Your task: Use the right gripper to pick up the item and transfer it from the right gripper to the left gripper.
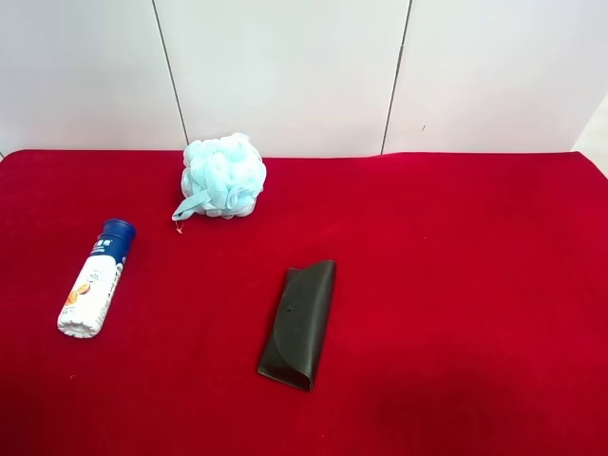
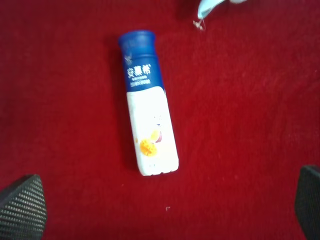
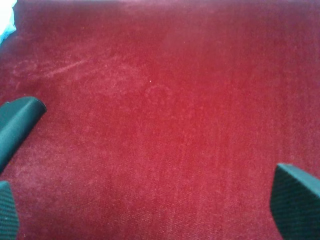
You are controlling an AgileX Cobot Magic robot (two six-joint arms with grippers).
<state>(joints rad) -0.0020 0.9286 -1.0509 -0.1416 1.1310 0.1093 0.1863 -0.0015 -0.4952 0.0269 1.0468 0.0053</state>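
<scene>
The item, a small bottle [image 1: 93,280] with a white body and dark blue cap, lies on its side on the red cloth at the exterior high view's left. In the left wrist view the bottle [image 2: 149,120] lies flat ahead of my left gripper [image 2: 165,207], whose jaws are spread wide and empty. My right gripper [image 3: 152,210] is also spread wide and empty, over bare red cloth; the bottle does not show in its view. Neither arm shows in the exterior high view.
A light blue mesh bath sponge [image 1: 223,177] sits at the back, its loop [image 2: 207,7] near the bottle's cap. A flat black glasses case [image 1: 299,324] lies mid-table; its dark end [image 3: 17,125] shows by the right gripper. A white wall stands behind.
</scene>
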